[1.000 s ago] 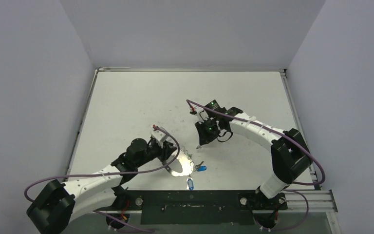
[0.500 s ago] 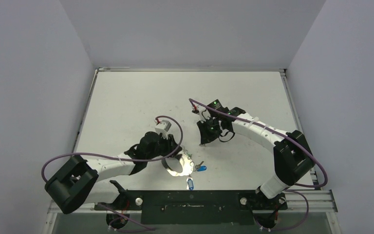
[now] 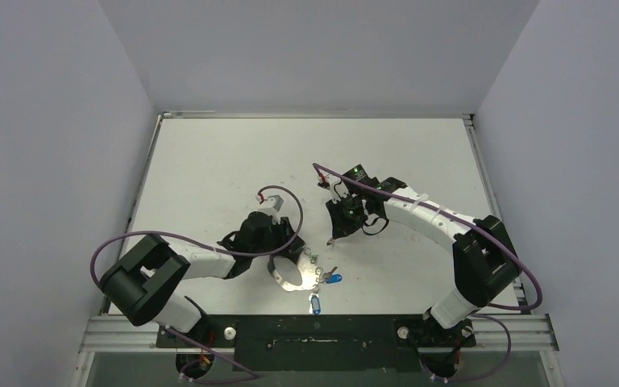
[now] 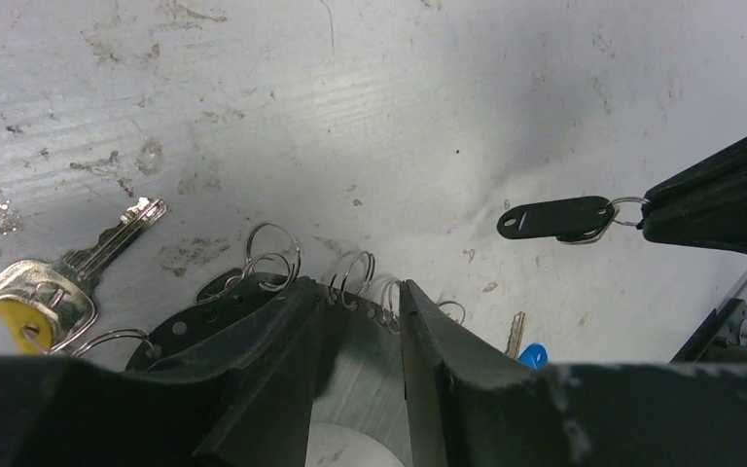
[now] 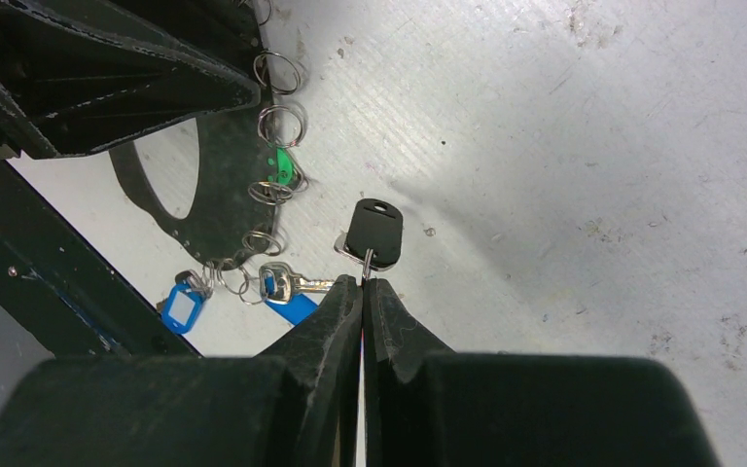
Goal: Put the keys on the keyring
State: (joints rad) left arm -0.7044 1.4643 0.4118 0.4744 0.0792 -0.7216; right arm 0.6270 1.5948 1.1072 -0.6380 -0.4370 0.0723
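Observation:
The keyring (image 3: 290, 274) lies near the table's front: a curved band (image 5: 224, 195) with holes that carry small split rings. My left gripper (image 4: 355, 287) stands over its edge, jaws apart, the band (image 4: 360, 336) and two split rings showing in the gap. My right gripper (image 5: 363, 280) is shut on the small ring of a black key tag (image 5: 374, 232), which hangs just above the table to the keyring's right (image 4: 554, 219). A green tag (image 5: 277, 165), a blue tag (image 5: 180, 309) and a blue-headed key (image 5: 287, 292) hang from the band's rings. A yellow-tagged key (image 4: 39, 297) lies beside it.
The metal rail (image 3: 330, 330) with both arm bases runs along the near edge, just below the blue tag (image 3: 316, 304). Purple cables (image 3: 286, 201) loop over each arm. Grey walls enclose the table on three sides.
The left arm has swung its elbow rightward while its gripper stayed over the keyring, and its jaws have widened. The right gripper shifted slightly and still holds the black tag.

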